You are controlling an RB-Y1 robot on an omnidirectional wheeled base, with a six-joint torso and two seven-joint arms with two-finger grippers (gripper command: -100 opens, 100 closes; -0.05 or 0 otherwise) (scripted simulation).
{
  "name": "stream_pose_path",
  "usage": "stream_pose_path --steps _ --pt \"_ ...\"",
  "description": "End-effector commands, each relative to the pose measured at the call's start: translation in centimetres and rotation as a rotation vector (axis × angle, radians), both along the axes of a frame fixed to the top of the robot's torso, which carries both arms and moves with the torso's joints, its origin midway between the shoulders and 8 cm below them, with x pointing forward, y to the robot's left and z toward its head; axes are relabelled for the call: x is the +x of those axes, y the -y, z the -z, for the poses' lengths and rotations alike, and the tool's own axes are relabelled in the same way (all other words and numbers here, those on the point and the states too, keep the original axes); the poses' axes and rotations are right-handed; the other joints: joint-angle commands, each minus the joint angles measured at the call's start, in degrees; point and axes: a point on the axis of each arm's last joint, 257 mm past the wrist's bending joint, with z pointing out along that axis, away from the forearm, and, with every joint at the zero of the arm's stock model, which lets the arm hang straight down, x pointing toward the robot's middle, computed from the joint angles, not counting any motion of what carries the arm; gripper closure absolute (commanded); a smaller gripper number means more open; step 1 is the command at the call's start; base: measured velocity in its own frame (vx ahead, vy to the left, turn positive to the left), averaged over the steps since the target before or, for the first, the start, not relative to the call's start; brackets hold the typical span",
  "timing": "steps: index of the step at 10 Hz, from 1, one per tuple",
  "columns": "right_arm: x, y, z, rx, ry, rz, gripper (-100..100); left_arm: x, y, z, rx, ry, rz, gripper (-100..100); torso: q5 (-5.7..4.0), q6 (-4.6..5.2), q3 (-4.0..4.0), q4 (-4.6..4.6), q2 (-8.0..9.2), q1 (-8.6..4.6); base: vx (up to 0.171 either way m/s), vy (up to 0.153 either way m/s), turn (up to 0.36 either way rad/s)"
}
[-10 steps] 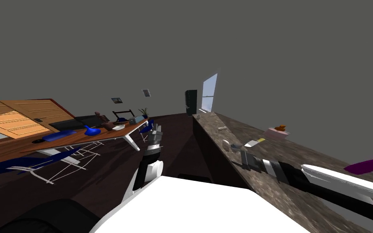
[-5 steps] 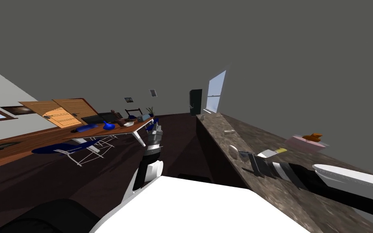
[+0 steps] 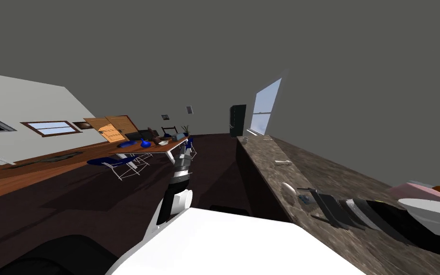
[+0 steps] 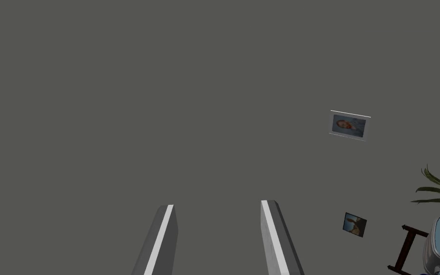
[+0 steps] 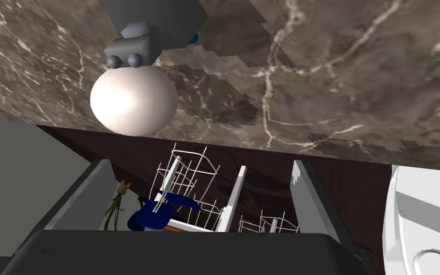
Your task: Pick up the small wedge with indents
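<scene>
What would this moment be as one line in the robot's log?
right gripper open above marble counter | white egg-shaped object ahead, apart | left gripper open, held out front

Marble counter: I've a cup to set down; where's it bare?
Bare: the counter between the small white piece and the window end; also beside the white oval, away from the edge. Crowded: ahead of the right pincer, around the oval and grey object.

No lettering, number, brand or sign can be read anywhere. Two wall pictures are seen, a larger frame (image 4: pixel 348 126) and a smaller frame (image 4: pixel 354 224) (images only, too small to be made out).
</scene>
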Motion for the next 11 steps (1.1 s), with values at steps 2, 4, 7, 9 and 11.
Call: stream_pose_path --steps 2,4,7,9,11 --pt "-2.1 2.9 0.8 -0.087 -0.056 -0.033 -100 0.0 0.0 0.0 0.0 0.0 0.0 0 -0.03 0.05 0.04 0.02 0.09 0.01 0.058 -0.046 0.117" --pt "-3.7 4.5 1.2 -0.131 -0.094 -0.048 -100 0.0 0.0 0.0 0.0 0.0 0.0 0 0.0 0.07 0.12 0.05 0.21 0.1 0.046 -0.028 0.108" --pt "-5.3 5.9 1.5 -0.167 -0.132 -0.061 -100 0.0 0.0 0.0 0.0 0.0 0.0 0 -0.01 0.06 0.08 0.03 0.14 0.06 0.053 -0.04 0.083" --pt "-6.9 7.1 1.8 -0.197 -0.169 -0.072 -100 0.0 0.0 0.0 0.0 0.0 0.0 0 0.02 0.05 0.15 0.06 0.26 0.15 0.033 -0.023 0.077" --pt "-8.4 8.1 2.0 -0.221 -0.202 -0.08 -100 0.0 0.0 0.0 0.0 0.0 0.0 0 0.01 0.05 0.13 0.06 0.22 0.14 0.043 -0.027 0.072"
